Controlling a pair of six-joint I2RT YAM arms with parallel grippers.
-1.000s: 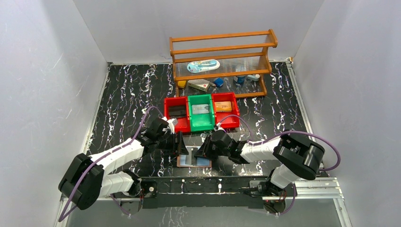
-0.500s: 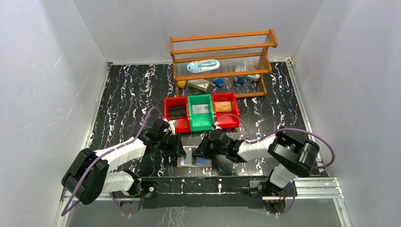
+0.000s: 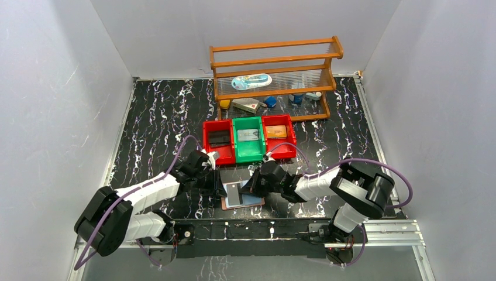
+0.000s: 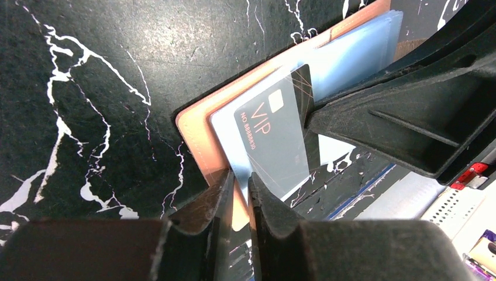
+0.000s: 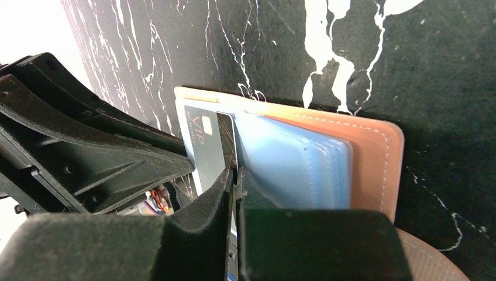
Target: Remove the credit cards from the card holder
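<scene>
The card holder lies open near the table's front edge, pinkish-brown cover down and blue clear sleeves up. A black credit card marked VIP sits in a clear sleeve on its left half. My left gripper is shut on the holder's left edge, the sleeve's edge at its fingertips and the cover beneath them. My right gripper is shut on a thin edge at the black card. In the top view the left gripper and right gripper face each other over the holder.
Three bins stand just behind the holder: red, green, red, each with a card inside. A wooden rack with small items stands at the back. The metal rail runs right along the front edge.
Both grippers have closed, the left on the holder's left edge and the right at the black card. The holder has turned slightly and now lies a little askew.
</scene>
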